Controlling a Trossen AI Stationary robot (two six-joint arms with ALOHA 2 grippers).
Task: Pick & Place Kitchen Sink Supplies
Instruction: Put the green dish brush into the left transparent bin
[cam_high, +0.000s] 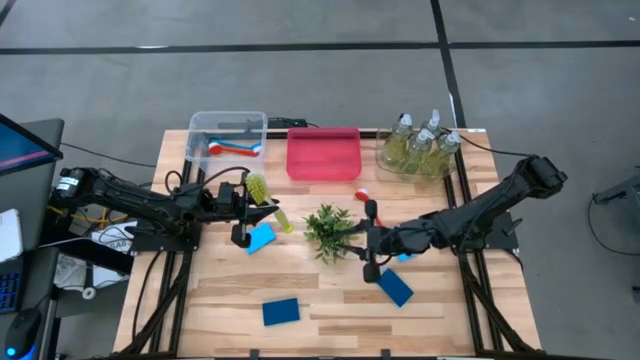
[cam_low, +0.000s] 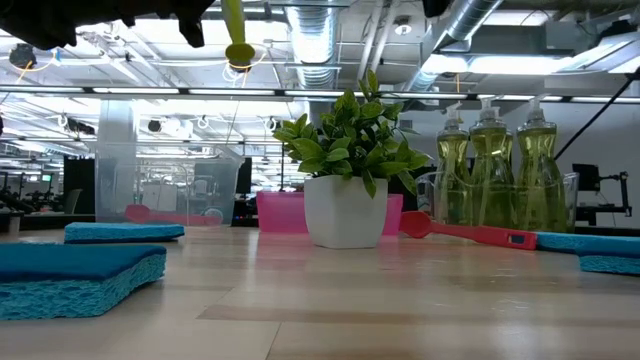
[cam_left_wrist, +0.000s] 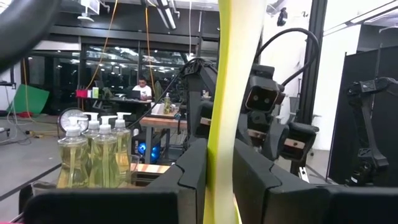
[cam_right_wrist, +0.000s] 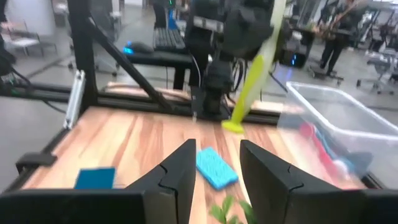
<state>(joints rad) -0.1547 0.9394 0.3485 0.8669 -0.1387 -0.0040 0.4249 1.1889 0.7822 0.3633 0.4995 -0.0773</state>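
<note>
Overhead ducts and strip lights run across a wide workshop behind the wooden table (cam_high: 330, 300), where a person sits at a far desk in the left wrist view. On the table, seen from above as a clock face with the plant (cam_high: 328, 230) near the centre, a clear bin (cam_high: 200, 130) sits at eleven o'clock, a pink bin (cam_high: 323, 153) at twelve, and the pump bottles (cam_high: 420, 145) at one or two. Blue sponges (cam_high: 281, 312) lie towards six and four o'clock, and a red brush (cam_low: 470, 233) lies at about two o'clock, close beside the plant.

At about nine to ten o'clock, the left gripper (cam_high: 243, 205) is pressed onto the thin handle of the yellow brush (cam_high: 262, 192), holding it clear of the table. That brush looks light and stiff, its plastic probably slick, so a pinch mid-handle seems safest; held near one end it would likely swing. The sponges should be soft and light, best squeezed across their short sides. The bottles look heavier and smooth, so the neck is probably the better hold.

The right gripper (cam_high: 371, 258) hangs just past the plant at four o'clock, fingers (cam_right_wrist: 180, 171) spread and holding nothing.
</note>
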